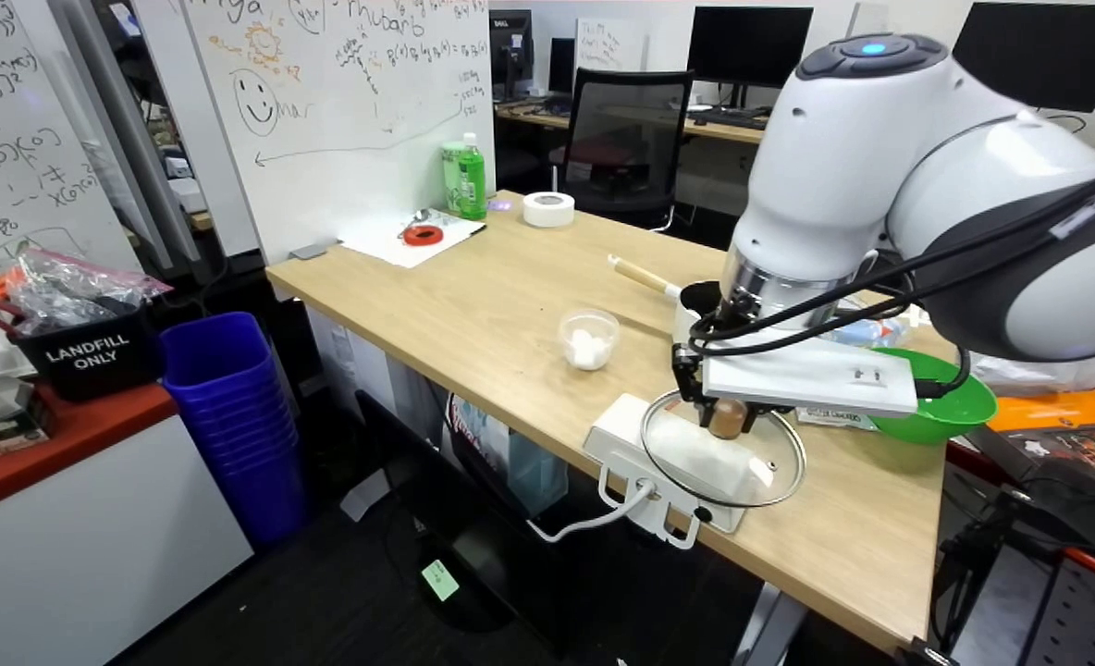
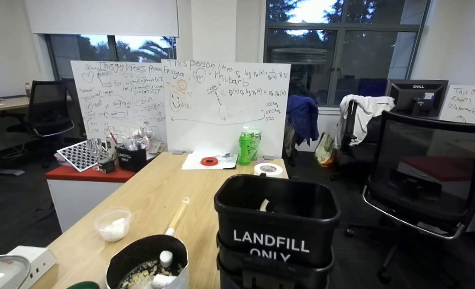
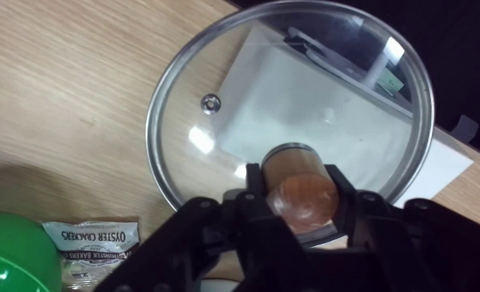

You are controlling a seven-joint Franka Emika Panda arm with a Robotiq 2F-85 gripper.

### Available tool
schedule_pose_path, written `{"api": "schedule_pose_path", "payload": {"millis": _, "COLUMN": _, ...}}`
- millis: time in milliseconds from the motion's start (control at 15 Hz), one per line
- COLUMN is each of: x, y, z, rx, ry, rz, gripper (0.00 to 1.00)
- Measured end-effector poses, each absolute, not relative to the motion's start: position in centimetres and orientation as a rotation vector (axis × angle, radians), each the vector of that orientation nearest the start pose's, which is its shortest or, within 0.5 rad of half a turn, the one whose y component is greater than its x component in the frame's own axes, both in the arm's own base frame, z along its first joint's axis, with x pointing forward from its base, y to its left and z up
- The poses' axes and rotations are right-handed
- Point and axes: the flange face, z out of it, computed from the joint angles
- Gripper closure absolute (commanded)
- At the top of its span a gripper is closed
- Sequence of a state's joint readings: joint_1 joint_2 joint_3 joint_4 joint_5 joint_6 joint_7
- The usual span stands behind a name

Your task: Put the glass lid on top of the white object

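The glass lid [image 1: 783,472] is round and clear with a thin metal rim and a brown wooden knob. It also shows in the wrist view [image 3: 232,73]. My gripper [image 3: 296,173] has its fingers closed on both sides of the knob; it also shows in an exterior view [image 1: 728,421]. The white object [image 1: 621,430] is a flat white block with a cable, lying at the table's edge, partly seen through the lid. The lid overlaps most of it and overhangs its inner side. I cannot tell whether lid and block touch. Both show at the lower left in an exterior view [image 2: 41,259].
A green bowl [image 1: 941,407] and a cracker packet [image 3: 94,247] lie beside the arm. A small clear cup [image 1: 589,338] with white contents stands nearby. A white pot [image 2: 183,277] with a dark inside and long handle stands behind. Black bins [image 2: 277,237] stand beyond it.
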State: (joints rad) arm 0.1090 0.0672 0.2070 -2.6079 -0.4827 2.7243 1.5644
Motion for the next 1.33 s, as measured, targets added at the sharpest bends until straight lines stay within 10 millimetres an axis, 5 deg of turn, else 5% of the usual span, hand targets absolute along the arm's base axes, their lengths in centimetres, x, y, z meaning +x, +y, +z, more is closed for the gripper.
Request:
{"api": "schedule_pose_path", "payload": {"millis": 600, "x": 44.5, "y": 17.1, "z": 23.0, "rx": -2.911, "ry": 1.241, "rz": -0.304, "gripper": 0.85}}
{"api": "schedule_pose_path", "payload": {"millis": 1333, "x": 45.7, "y": 16.8, "z": 22.6, "rx": -2.896, "ry": 1.272, "rz": -0.292, "gripper": 0.85}}
